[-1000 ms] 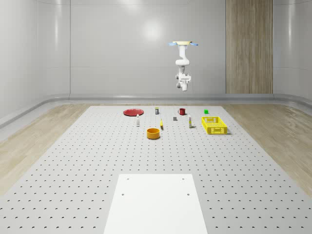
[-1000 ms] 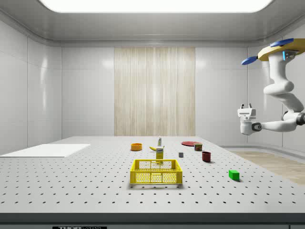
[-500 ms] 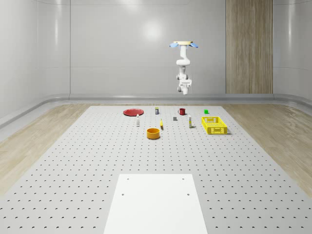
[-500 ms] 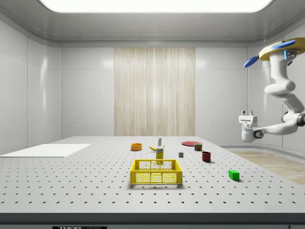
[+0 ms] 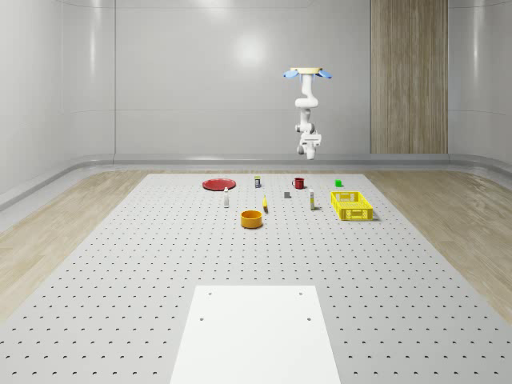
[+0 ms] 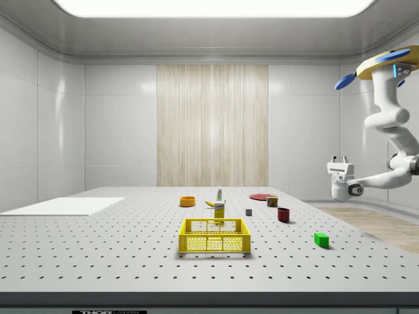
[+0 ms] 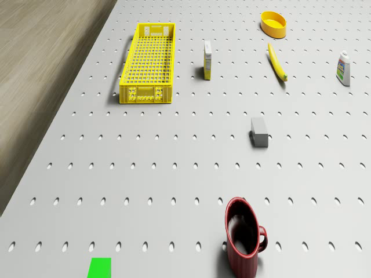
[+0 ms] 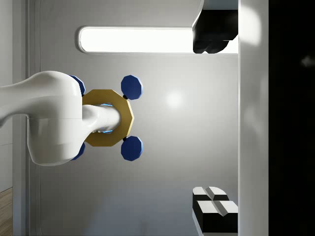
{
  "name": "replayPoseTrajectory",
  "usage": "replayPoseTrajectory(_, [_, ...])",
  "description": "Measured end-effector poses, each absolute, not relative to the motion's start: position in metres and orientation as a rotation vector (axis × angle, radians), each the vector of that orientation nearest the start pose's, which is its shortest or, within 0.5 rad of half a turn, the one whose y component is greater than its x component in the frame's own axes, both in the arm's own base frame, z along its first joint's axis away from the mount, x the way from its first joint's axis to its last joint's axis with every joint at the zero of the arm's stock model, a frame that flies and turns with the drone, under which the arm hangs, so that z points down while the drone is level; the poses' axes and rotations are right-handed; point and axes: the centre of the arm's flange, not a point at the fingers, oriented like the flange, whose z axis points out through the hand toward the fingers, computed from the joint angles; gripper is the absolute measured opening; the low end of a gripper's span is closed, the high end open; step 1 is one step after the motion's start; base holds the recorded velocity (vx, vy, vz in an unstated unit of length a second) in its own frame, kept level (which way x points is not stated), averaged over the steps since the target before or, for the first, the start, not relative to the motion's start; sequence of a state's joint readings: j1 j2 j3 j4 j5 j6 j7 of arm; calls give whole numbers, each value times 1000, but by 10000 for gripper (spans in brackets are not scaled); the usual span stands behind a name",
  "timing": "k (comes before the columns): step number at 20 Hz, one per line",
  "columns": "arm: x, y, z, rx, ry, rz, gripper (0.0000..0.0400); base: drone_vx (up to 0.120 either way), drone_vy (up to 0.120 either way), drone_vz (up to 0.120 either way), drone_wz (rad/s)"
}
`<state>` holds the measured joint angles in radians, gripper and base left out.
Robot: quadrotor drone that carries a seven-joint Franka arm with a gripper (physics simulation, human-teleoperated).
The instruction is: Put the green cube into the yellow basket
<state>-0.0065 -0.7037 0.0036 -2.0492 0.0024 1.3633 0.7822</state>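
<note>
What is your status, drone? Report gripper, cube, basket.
Drone hovering high beyond the table's far end. Gripper open, empty, pointing up. Green cube on the table, apart from the yellow basket. Nothing between them.

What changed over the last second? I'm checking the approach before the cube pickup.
The drone drifted toward the whole-scene view's right while hovering above the table's far end. The claw, carrying nothing, sank slightly and shifted toward the side view's right. The green cube, yellow basket and red mug stayed put.

Yellow octagonal drone with blue rotors, glossy white jointed arm
</note>
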Motion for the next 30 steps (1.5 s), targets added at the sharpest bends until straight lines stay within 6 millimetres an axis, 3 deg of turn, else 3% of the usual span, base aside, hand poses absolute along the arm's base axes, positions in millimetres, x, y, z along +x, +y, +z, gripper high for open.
replayPoseTrajectory(6, [304, 0, 691, -2895, 1199, -33, 400, 113, 120, 0, 0])
replayPoseTrajectory(10, [304, 0, 691, -2894, 1199, -37, 400, 20, 120, 0, 0])
replayPoseTrajectory(30, [302, 2, 691, -2902, 1202, -69, 400, 120, 120, 0, 0])
